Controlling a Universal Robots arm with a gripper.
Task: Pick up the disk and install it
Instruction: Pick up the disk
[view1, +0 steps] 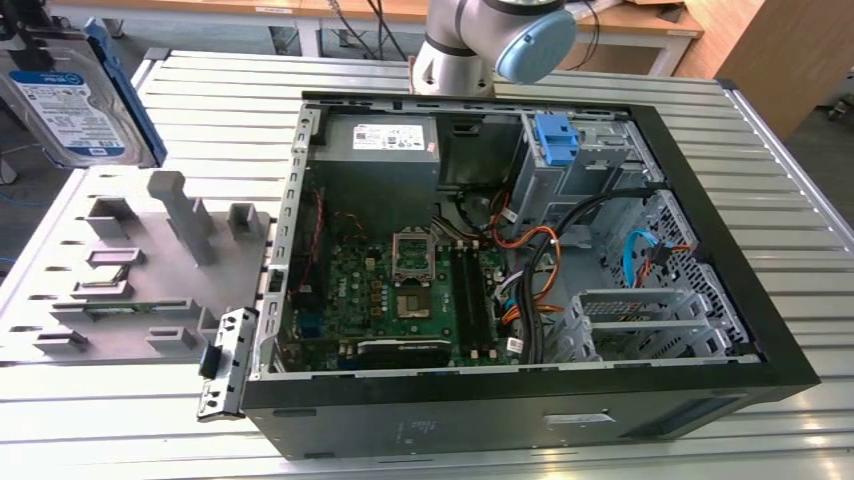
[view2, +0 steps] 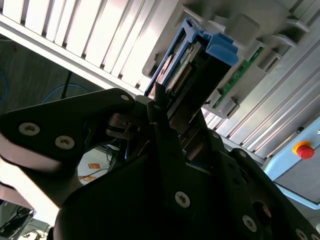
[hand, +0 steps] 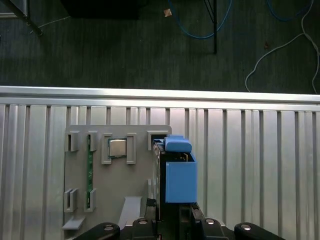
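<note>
Above the tabletop's (view1: 200, 90) edge at the exterior view's left, the disk (view1: 74, 95) is raised (blue bracket (view2: 220, 47) framing it) over a grey parts holder (view1: 147, 260). The claw (view2: 167, 107) is clamped on it in the second wrist view. An open computer case (view1: 534, 400) sits further toward the exterior view's right.

arm (view1: 447, 60) is rocking smooth silver-grey casings | joint cap (view1: 537, 45) is looking round and pale blue | gripper (view2: 157, 100) is wearing chunky matte-black link plates | shiny round screws (view2: 182, 199) are dotting those plates, pretty neat
</note>
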